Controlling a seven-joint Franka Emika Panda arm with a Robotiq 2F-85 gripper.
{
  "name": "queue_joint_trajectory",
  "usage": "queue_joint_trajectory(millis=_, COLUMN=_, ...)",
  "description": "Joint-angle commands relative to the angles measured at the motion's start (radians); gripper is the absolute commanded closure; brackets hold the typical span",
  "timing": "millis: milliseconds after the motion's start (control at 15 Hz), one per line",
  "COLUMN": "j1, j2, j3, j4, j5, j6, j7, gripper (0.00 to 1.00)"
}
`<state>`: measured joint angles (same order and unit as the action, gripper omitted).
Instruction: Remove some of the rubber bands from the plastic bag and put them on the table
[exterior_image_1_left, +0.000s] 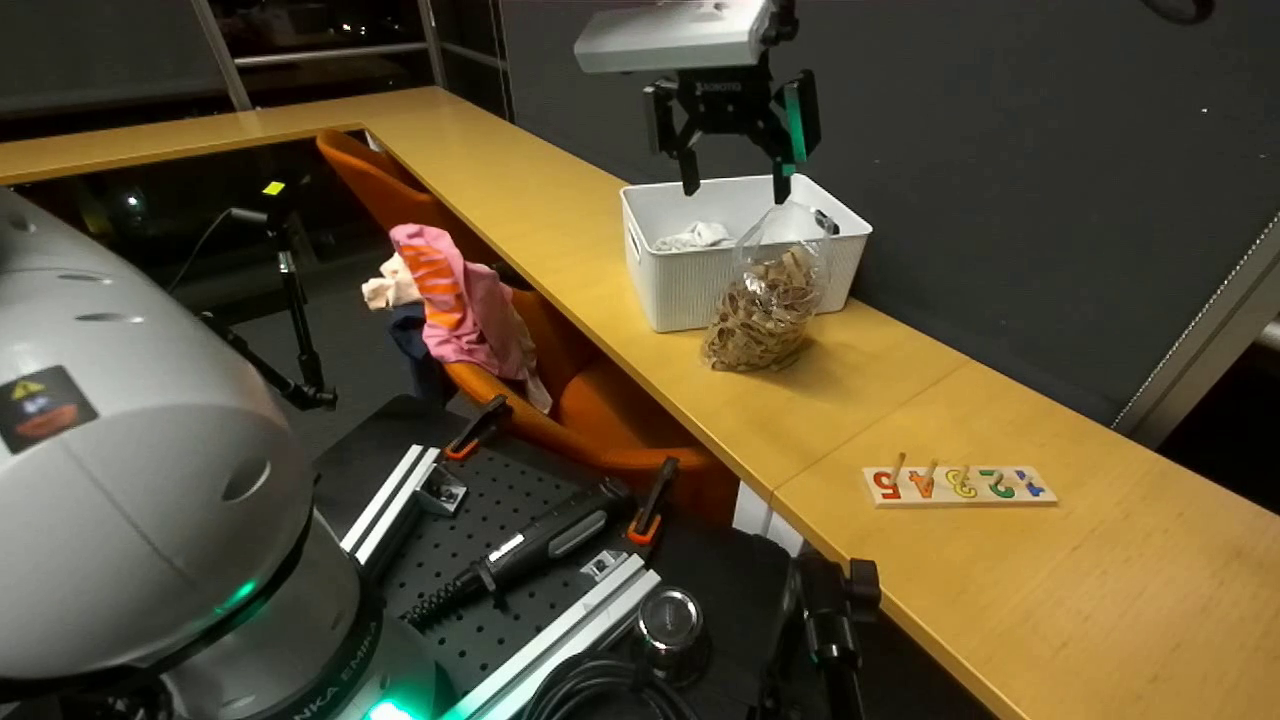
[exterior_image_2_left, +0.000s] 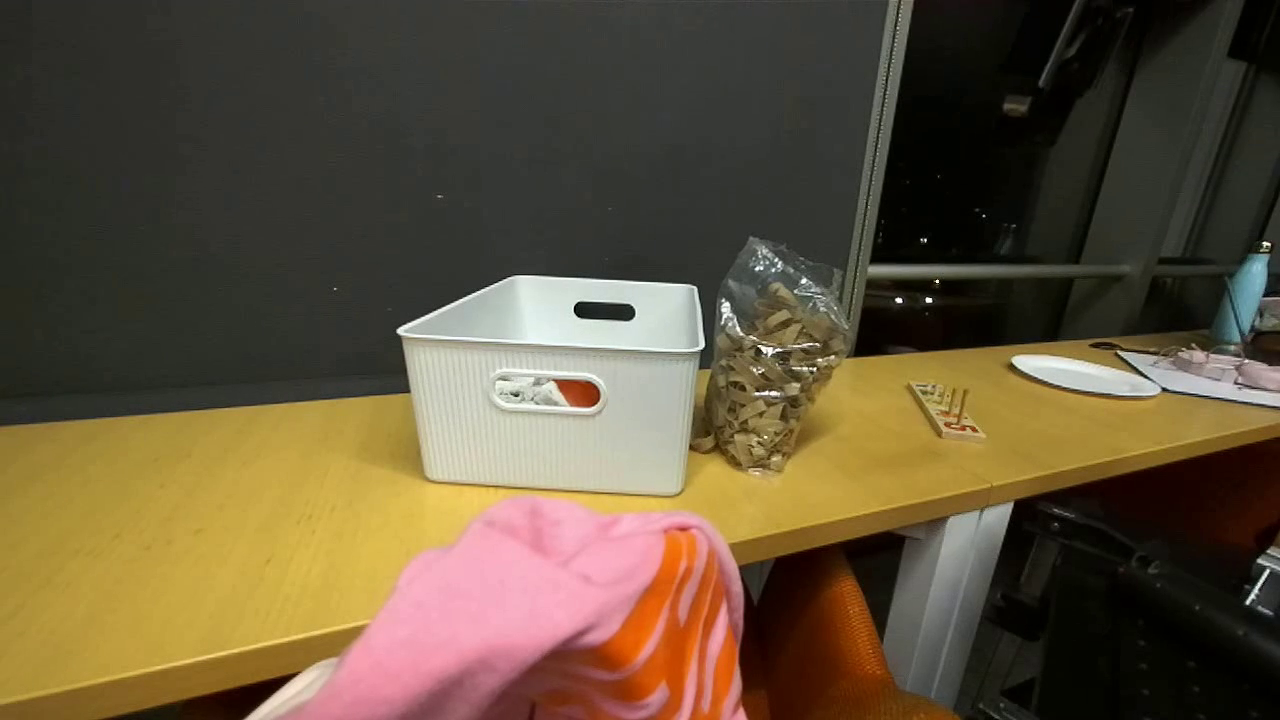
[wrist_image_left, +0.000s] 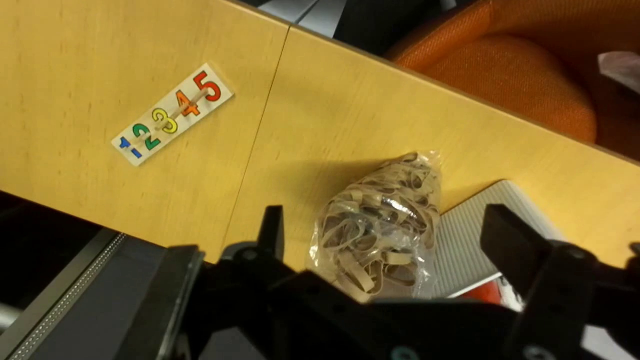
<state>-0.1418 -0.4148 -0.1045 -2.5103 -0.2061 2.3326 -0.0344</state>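
The clear plastic bag stands slightly tilted on the wooden table, close beside a white bin. Tan-brown rubber bands fill most of it, and its upper part is crinkled and see-through. Low between bag and bin, a tan piece shows; whether it lies inside the bag I cannot tell. My gripper hangs above the bag and bin, fingers wide apart and holding nothing. Seen from the wrist, the bag lies below and between the open fingers. The gripper is outside the second exterior picture's field.
The white bin holds white cloth and something red. A numbered peg board lies on the table, with a white plate farther along. A pink garment drapes an orange chair at the table's edge. A dark wall rises behind.
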Motion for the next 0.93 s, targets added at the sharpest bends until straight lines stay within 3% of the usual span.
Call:
queue_joint_trajectory(millis=0, j1=-0.019, j2=0.13, j3=-0.032, j4=0.085, j5=-0.008, j6=0.103, j7=-0.037, gripper=0.0)
queue_joint_trajectory(millis=333, j1=-0.034, j2=0.341, j3=-0.078, j4=0.254, j5=0.022, j6=0.119, j7=-0.07, gripper=0.0)
queue_joint_trajectory(millis=400, j1=-0.031, j2=0.378, j3=-0.079, j4=0.281, j5=0.034, j6=0.122, j7=-0.081, gripper=0.25)
queue_joint_trajectory(millis=533, j1=-0.029, j2=0.444, j3=-0.076, j4=0.328, j5=0.049, j6=0.126, j7=-0.109, gripper=0.32)
queue_joint_trajectory(millis=867, j1=-0.022, j2=0.544, j3=-0.054, j4=0.383, j5=0.045, j6=0.22, j7=-0.128, gripper=0.71)
